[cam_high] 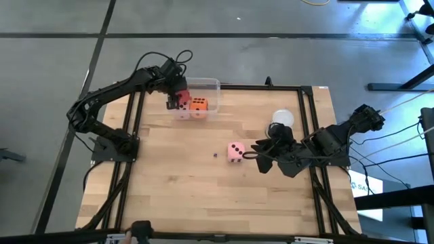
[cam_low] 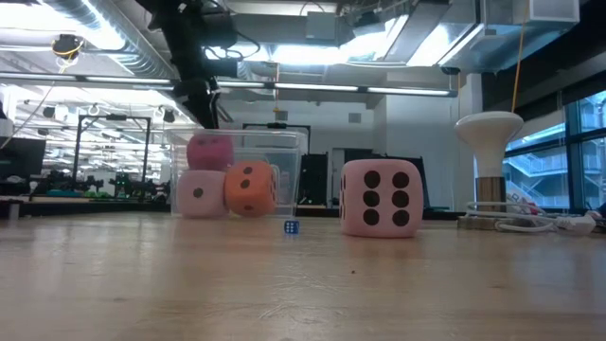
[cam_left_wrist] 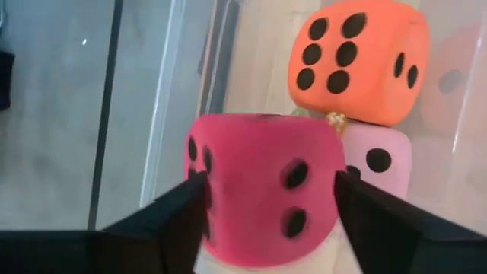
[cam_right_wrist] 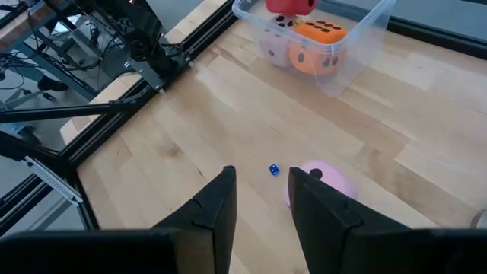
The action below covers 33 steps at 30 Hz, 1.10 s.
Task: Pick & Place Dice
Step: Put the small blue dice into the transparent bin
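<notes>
My left fingers [cam_left_wrist: 266,221] hang over the clear plastic tub [cam_high: 210,87] at the far edge of the worktop [cam_high: 203,183], left of its middle. They stand spread on either side of the red die [cam_left_wrist: 259,186], close against its flanks; I cannot tell whether they press it. That die sits on top of a pale pink die [cam_left_wrist: 377,164], with the orange die [cam_left_wrist: 358,61] just beside, both inside the tub. The tub's walls leave little room around them.

My right fingers [cam_right_wrist: 262,202] wait high over the right part of the worktop, parted a little with nothing between them. Well below their tips lies the pink die [cam_high: 235,152], six dark pips showing toward the near side in the low view, with a tiny blue die [cam_right_wrist: 273,170] just to its left. The worktop is open wood from there to the near edge and to the left rail [cam_high: 129,169]. A white round object [cam_high: 283,118] sits near the right rail.
</notes>
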### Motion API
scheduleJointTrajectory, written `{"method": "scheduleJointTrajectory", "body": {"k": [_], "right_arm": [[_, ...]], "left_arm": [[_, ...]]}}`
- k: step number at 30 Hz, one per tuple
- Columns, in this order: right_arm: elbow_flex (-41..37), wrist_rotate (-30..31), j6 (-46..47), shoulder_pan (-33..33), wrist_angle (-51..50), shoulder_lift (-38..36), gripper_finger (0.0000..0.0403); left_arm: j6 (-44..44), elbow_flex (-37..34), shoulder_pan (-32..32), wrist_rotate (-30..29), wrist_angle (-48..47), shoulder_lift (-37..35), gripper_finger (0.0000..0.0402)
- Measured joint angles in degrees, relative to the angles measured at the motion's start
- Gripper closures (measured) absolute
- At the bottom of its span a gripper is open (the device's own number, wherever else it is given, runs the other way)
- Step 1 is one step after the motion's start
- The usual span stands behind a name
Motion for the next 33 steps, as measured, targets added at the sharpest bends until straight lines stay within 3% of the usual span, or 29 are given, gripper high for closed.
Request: {"method": "scheduleJointTrajectory", "body": {"k": [4,10,12,16,19,26,30,33], "right_arm": [[0.0,0.0,0.0,0.0,0.0,0.0,0.0284],[0.0,0.0,0.0,0.0,0.0,0.0,0.0284],[0.0,0.0,0.0,0.0,0.0,0.0,0.0284],[0.0,-0.5,0.0,0.0,0.0,0.0,0.0284],[0.0,-0.6,0.4,0.0,0.0,0.0,0.0284],[0.0,-0.6,0.9,0.0,0.0,0.0,0.0284],[0.0,-0.6,0.7,0.0,0.1,0.0,0.0284],[0.0,-1.1,-0.4,0.0,0.4,0.0,0.0284]], "left_arm": [[-2.7,0.0,-0.9,-1.7,0.2,-0.4,0.0089],[-6.3,0.0,-2.7,1.5,3.3,-4.4,0.0085],[-9.0,0.0,-3.7,6.7,3.8,-6.6,0.0089],[-20.4,0.1,-7.7,23.0,4.0,-9.9,0.0097],[-23.9,0.1,-14.0,27.8,3.9,-10.5,0.0103],[-24.3,0.1,-29.8,18.9,8.0,-8.2,0.0115],[-24.6,-0.3,-35.3,13.6,13.1,-4.6,0.0116],[-26.8,-3.6,-38.2,12.8,18.7,-1.6,0.0116]]}}
